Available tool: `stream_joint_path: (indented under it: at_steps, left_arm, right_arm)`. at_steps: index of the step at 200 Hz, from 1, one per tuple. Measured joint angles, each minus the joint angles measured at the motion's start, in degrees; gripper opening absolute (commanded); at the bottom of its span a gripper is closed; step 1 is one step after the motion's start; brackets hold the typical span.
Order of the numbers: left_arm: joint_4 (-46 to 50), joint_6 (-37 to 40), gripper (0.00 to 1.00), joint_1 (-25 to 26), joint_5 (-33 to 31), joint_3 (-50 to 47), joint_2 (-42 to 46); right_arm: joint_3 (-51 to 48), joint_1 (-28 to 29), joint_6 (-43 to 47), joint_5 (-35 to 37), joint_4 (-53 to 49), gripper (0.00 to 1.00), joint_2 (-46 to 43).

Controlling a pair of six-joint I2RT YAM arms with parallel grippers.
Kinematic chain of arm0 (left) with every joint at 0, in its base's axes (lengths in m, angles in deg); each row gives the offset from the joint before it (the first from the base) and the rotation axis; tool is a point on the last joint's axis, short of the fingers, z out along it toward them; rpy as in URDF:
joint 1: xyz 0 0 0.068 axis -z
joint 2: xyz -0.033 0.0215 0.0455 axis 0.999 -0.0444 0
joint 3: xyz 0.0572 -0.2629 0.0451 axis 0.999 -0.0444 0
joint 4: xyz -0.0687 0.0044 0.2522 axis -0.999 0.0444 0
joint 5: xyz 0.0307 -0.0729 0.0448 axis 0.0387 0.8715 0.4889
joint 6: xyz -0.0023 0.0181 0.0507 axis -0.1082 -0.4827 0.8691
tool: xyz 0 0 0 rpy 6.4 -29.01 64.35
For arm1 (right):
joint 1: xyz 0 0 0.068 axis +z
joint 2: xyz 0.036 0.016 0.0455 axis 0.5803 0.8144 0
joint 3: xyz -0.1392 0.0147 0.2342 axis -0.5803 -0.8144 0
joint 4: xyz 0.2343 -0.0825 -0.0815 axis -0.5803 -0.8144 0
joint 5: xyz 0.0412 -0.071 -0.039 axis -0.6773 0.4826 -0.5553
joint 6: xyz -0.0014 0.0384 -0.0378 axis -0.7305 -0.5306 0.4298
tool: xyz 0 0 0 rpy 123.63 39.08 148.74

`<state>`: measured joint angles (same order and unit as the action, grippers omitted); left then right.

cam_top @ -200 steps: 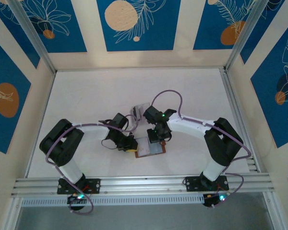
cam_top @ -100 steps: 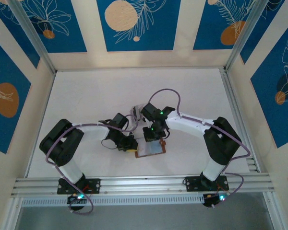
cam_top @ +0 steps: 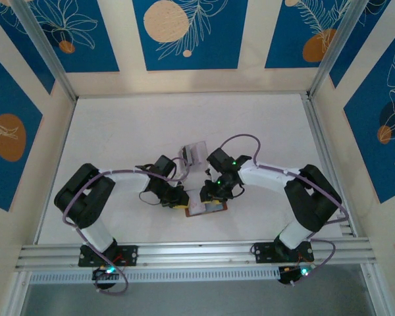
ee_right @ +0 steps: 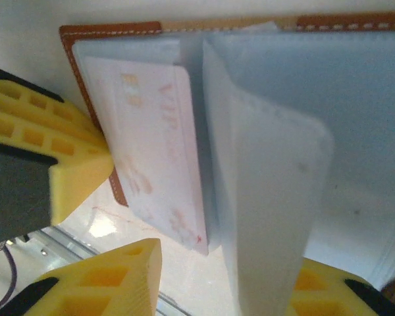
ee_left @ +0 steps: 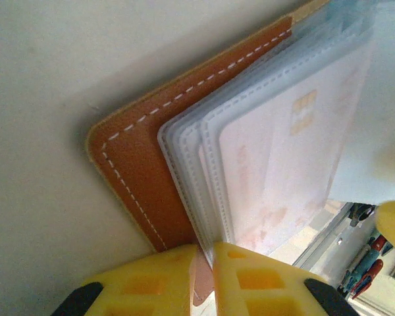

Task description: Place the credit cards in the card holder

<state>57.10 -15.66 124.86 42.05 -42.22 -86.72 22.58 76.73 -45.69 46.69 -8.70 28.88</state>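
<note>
The card holder [cam_top: 209, 207], a brown leather wallet with clear bluish sleeves, lies open on the table near the front. My left gripper [ee_left: 207, 263] is shut on its left edge, pinching leather [ee_left: 141, 164] and sleeve edges together. A pale credit card [ee_left: 283, 151] with a gold chip lies in the top sleeve and also appears as a credit card [ee_right: 155, 145] in the right wrist view. My right gripper [ee_right: 227, 276] hovers just over the card holder [ee_right: 105, 29] with its jaws apart. A loose sleeve leaf [ee_right: 270, 197] stands up between them, close to the right finger.
A clear slotted stand [cam_top: 195, 153] sits just behind the wallet, between the two wrists. The left gripper's yellow finger [ee_right: 49, 151] presses against the wallet's left edge. An aluminium rail [cam_top: 197, 251] runs along the table's near edge.
My right gripper has gone from shut to open and shifted a little nearer over the wallet. The left gripper keeps its hold and has not moved.
</note>
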Motion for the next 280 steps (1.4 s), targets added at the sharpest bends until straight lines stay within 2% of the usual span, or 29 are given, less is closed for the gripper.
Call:
stream_joint_path:
  at_steps: [63,125,163,205,280]
  left_arm:
    - [-0.09,-0.02,0.16,0.0,0.02,0.0,-0.02]
    - [-0.26,-0.02,0.16,0.0,-0.02,0.0,0.04]
    - [-0.26,-0.07,0.18,0.0,-0.02,0.0,0.15]
    - [0.79,-0.07,0.22,-0.02,-1.05,0.0,1.29]
    - [3.54,-0.92,0.26,-2.84,-3.04,-2.03,8.11]
  right_arm:
    - [2.73,0.74,0.22,5.18,-2.8,0.01,-0.33]
    - [8.44,5.4,0.13,6.8,-3.1,0.0,4.48]
    - [8.9,5.99,0.07,4.81,-1.14,0.1,8.76]
    - [8.92,5.84,-0.24,2.8,0.22,0.31,10.82]
    - [8.92,4.42,-0.13,-1.79,2.56,0.44,10.82]
